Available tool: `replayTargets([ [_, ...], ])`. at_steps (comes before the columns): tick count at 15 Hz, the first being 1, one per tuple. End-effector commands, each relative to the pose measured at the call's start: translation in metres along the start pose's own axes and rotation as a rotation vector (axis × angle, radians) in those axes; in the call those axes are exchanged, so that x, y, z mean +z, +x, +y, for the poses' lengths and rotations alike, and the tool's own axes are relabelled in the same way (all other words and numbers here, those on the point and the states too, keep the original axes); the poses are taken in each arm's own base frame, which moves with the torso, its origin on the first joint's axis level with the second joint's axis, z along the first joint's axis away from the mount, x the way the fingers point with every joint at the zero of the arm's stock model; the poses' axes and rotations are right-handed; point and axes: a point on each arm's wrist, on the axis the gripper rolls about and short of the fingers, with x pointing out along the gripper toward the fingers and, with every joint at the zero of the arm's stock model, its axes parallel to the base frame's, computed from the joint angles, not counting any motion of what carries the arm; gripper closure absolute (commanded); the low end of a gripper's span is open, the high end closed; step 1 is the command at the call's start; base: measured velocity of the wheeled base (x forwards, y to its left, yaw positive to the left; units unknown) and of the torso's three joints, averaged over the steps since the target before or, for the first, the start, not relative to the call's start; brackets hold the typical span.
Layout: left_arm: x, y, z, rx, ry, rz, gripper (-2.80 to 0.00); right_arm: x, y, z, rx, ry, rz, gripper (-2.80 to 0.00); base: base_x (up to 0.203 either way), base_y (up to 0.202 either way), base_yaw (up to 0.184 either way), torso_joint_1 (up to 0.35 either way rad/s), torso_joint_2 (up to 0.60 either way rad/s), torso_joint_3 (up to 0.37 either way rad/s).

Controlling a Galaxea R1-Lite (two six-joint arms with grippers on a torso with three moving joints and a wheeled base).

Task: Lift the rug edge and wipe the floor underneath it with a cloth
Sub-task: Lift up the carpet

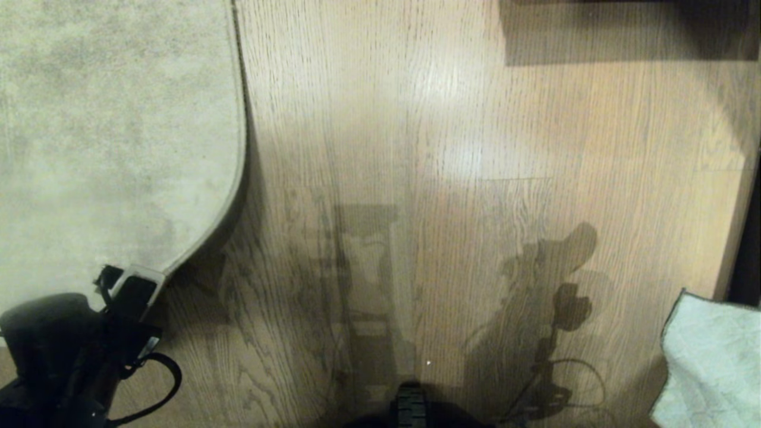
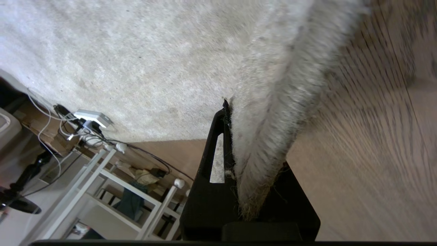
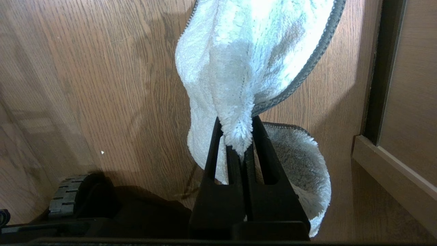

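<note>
The mottled grey-beige rug (image 1: 107, 131) covers the left of the head view. Its rug edge (image 1: 242, 148) curves down to a corner raised off the floor (image 1: 416, 178) of light brown wood-grain planks. My left gripper (image 1: 135, 284) is shut on that corner at the lower left. The left wrist view shows the rug edge (image 2: 273, 130) pinched between the black fingers (image 2: 213, 153), its frayed tip deep in my left gripper (image 2: 254, 136). My right gripper (image 3: 236, 120) is shut on the pale blue-green cloth (image 3: 245, 51) with dark edging. The cloth (image 1: 713, 356) hangs at the lower right.
A dark furniture base (image 1: 624, 30) lies at the far end, and a wooden cabinet side (image 3: 406, 102) stands close to the cloth on the right. Beyond the rug stand a white rack (image 2: 102, 191), cables and a power strip (image 2: 92, 118). My base wheel (image 1: 410, 407) shows at the bottom.
</note>
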Motion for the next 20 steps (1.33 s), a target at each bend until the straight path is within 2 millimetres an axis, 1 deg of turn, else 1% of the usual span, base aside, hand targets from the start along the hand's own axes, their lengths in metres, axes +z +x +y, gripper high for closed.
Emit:
replayTargets([
  [1, 0.007, -0.001, 0.006, 0.026, -0.041, -0.038, 0.00, 0.000, 0.000, 0.000, 0.000, 0.000, 0.001, 0.00, 0.000, 0.000, 0.000, 0.000, 0.00, 0.000],
  [6, 0.016, -0.007, 0.016, 0.025, -0.117, -0.118, 0.00, 0.000, 0.000, 0.000, 0.000, 0.000, 0.001, 0.00, 0.000, 0.000, 0.000, 0.000, 0.00, 0.000],
  [11, 0.017, -0.009, 0.019, 0.024, -0.250, -0.132, 0.00, 0.000, 0.000, 0.000, 0.000, 0.000, 0.001, 0.00, 0.000, 0.000, 0.000, 0.000, 0.00, 0.000],
  [14, 0.015, -0.012, 0.019, 0.023, -0.255, -0.125, 0.00, 0.000, 0.000, 0.000, 0.000, 0.000, 0.001, 0.00, 0.000, 0.000, 0.000, 0.000, 0.00, 0.000],
  [20, 0.012, -0.011, 0.017, 0.012, -0.245, -0.109, 0.00, 0.000, 0.000, 0.000, 0.000, 0.000, 0.001, 0.00, 0.000, 0.000, 0.000, 0.000, 0.00, 0.000],
])
